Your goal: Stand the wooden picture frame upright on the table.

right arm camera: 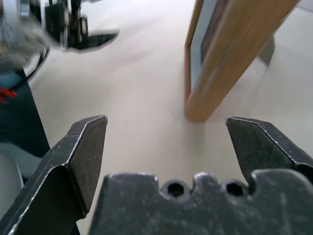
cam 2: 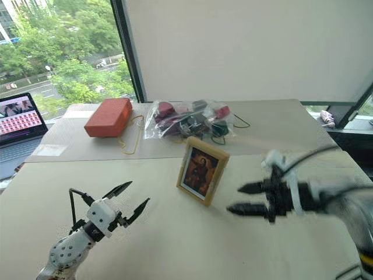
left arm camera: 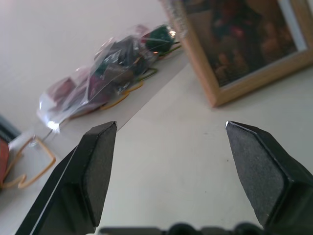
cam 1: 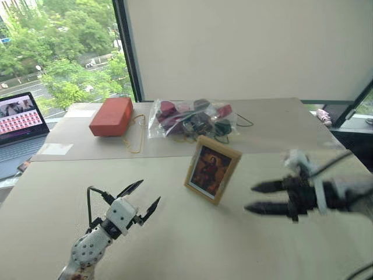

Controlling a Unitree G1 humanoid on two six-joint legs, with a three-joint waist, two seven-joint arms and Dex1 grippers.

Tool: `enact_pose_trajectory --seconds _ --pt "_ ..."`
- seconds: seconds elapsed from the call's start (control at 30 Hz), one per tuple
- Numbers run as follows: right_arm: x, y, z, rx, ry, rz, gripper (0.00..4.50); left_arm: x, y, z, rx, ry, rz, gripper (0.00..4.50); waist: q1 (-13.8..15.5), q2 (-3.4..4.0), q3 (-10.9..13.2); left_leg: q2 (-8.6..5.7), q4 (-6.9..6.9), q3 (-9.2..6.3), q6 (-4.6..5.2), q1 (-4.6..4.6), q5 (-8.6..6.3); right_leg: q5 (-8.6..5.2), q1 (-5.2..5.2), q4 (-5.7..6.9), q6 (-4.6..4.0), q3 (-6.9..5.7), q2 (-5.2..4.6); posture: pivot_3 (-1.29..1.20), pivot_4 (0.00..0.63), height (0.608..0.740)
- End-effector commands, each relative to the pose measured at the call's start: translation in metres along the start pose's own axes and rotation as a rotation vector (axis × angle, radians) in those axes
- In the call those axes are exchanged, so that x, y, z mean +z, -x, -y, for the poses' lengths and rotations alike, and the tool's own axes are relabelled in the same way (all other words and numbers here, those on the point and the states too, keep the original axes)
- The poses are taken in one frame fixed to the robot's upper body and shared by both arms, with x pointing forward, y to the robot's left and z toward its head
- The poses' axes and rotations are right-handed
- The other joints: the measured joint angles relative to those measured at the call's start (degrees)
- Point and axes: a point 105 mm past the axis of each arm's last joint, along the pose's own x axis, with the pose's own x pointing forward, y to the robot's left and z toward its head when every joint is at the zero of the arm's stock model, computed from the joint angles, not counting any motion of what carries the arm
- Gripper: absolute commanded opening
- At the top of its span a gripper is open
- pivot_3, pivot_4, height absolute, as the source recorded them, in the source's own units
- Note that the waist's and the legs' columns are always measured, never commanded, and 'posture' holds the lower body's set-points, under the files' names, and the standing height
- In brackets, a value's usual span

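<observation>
Wooden picture frame (cam 1: 212,168) stands upright mid-table (cam 1: 175,245), portrait toward you, its back hidden from your head cameras. Your right wrist view catches its edge and a bit of the stand behind. Left gripper (cam 1: 145,197) and right gripper (cam 1: 259,197) flank it, both spread, empty.
</observation>
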Motion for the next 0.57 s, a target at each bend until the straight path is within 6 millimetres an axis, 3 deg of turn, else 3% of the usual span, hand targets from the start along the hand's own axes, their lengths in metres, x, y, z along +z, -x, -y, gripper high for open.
enact_pose_trajectory --seconds 0.03,0.13,0.2,0.4,0.57 --pt "0.000 -0.005 0.034 -0.444 0.023 0.151 4.49 0.009 0.000 -0.007 0.119 0.135 -0.044 3.83 -0.6 -0.17 0.0 0.00 0.05 0.05 -0.02 0.07 0.01 0.00 0.04 0.00 0.00 0.08 0.01 0.00 0.150 0.740" --pt "-0.007 0.003 0.064 -0.861 0.023 0.268 4.49 0.004 0.001 -0.019 0.221 0.192 -0.086 3.83 -0.7 -0.16 0.0 -0.03 0.05 0.02 -0.22 0.10 0.12 0.08 0.00 0.15 0.01 0.14 0.02 0.00 0.150 0.740" --pt "-0.008 0.006 0.065 -1.043 0.071 0.342 4.49 -0.002 0.000 -0.027 0.294 0.232 -0.109 3.83 -0.7 -0.15 0.0 -0.05 0.04 0.01 -0.35 0.12 0.20 0.08 -0.04 0.26 -0.01 0.14 0.02 0.00 0.150 0.740" --pt "-0.024 -0.023 0.060 -1.144 0.028 0.465 4.49 -0.017 -0.004 -0.038 0.417 0.312 -0.138 3.83 -1.2 -0.13 0.0 -0.06 0.00 -0.02 -0.65 0.11 0.36 0.08 -0.06 0.16 -0.03 0.18 0.02 0.00 0.150 0.740" --pt "-0.027 -0.031 0.063 -1.155 0.033 0.461 4.49 -0.018 -0.007 -0.040 0.422 0.298 -0.132 3.83 -1.0 -0.13 0.0 -0.05 -0.05 -0.04 -0.64 0.11 0.36 0.08 -0.06 0.11 -0.05 0.16 0.03 0.00 0.150 0.740"
